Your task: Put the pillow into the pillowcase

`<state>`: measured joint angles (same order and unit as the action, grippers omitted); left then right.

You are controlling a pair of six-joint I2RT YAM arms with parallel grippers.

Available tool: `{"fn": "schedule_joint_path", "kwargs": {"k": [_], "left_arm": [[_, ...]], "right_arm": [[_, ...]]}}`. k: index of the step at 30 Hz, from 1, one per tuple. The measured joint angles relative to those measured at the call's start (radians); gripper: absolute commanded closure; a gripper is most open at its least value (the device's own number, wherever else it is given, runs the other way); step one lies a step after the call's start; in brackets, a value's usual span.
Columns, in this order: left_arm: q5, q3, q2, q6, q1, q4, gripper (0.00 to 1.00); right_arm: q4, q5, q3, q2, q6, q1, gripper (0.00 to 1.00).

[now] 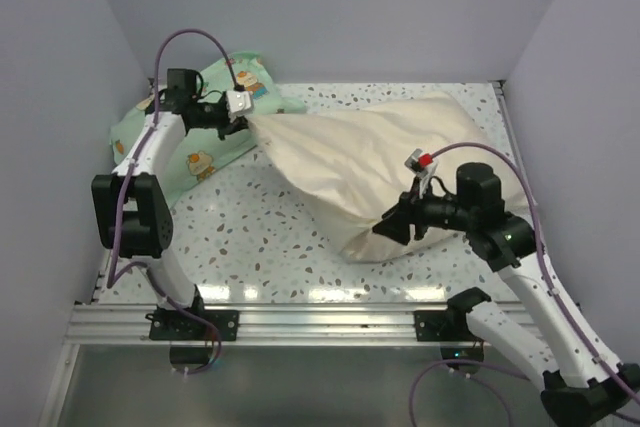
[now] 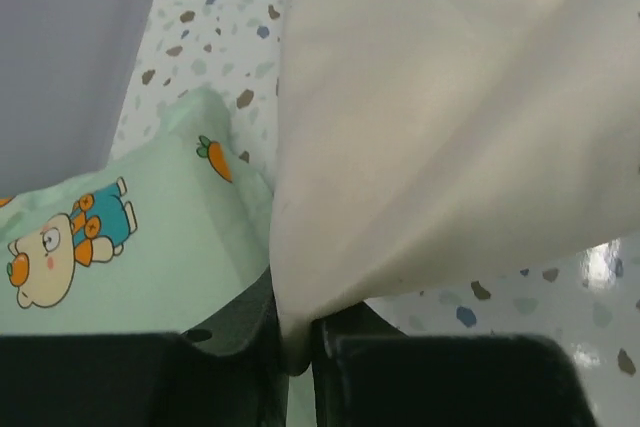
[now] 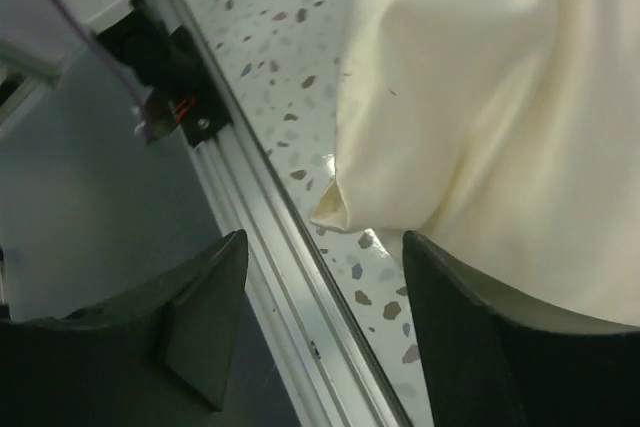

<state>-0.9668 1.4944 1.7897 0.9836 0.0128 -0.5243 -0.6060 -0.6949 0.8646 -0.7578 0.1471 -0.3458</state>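
The cream pillowcase [image 1: 370, 162] lies bulging and diagonal across the table, from far left to near right. The dimpled pillow does not show in any view. My left gripper [image 1: 243, 119] is shut on the pillowcase's far-left corner, and the wrist view shows the cloth [image 2: 440, 127] pinched between the jaws of that gripper [image 2: 295, 347]. My right gripper [image 1: 397, 228] is open at the near corner of the pillowcase. In the right wrist view the gripper [image 3: 325, 239] holds nothing, and the cloth's corner [image 3: 335, 209] lies just ahead of it, above the table top.
A mint-green cartoon-print pillow [image 1: 195, 157] lies at the far left beside my left gripper and also shows in the left wrist view [image 2: 150, 247]. An aluminium rail [image 1: 320, 319] runs along the near table edge. Grey walls close in the left, back and right.
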Motion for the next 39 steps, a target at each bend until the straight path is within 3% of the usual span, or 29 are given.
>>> {"fn": "schedule_joint_path", "kwargs": {"k": [1,2,5,9,10,11,13,16,22,27,32,39], "left_arm": [[0.014,0.011,-0.002,0.109,-0.020,-0.075,0.73],[0.037,0.011,-0.009,0.210,-0.037,-0.135,0.63],[0.122,-0.093,-0.074,0.443,-0.075,-0.232,0.60],[0.196,-0.168,-0.125,0.607,-0.142,-0.365,0.51],[0.198,-0.147,-0.117,0.613,-0.157,-0.386,0.34],[0.195,-0.094,-0.097,0.606,-0.172,-0.435,0.28],[0.177,0.047,-0.049,0.549,-0.182,-0.484,0.19],[0.198,0.137,-0.050,0.336,-0.084,-0.446,0.16],[0.274,-0.253,-0.240,-0.175,0.308,-0.168,0.18],[0.388,-0.455,-0.244,-0.525,0.481,0.023,0.18],[0.470,-0.378,-0.053,-0.680,0.550,0.127,0.18],[0.565,-0.089,0.245,-0.688,0.531,0.170,0.10]], "right_arm": [[0.017,-0.001,-0.004,-0.003,0.015,-0.082,0.02],[0.045,-0.004,0.000,-0.018,0.004,-0.148,0.01],[0.065,0.013,0.018,-0.037,-0.014,-0.264,0.02],[0.027,0.163,0.098,-0.077,-0.103,-0.272,0.01],[0.019,0.209,0.120,-0.089,-0.132,-0.263,0.02],[0.014,0.259,0.138,-0.103,-0.165,-0.251,0.01],[0.004,0.329,0.159,-0.146,-0.223,-0.200,0.01],[-0.008,0.357,0.172,-0.261,-0.295,-0.032,0.01],[-0.032,0.423,0.281,-0.640,-0.416,0.251,0.02],[-0.091,0.478,0.291,-0.695,-0.535,0.408,0.02],[-0.124,0.531,0.269,-0.695,-0.621,0.431,0.01],[-0.211,0.586,0.193,-0.792,-0.683,0.427,0.02]]}}
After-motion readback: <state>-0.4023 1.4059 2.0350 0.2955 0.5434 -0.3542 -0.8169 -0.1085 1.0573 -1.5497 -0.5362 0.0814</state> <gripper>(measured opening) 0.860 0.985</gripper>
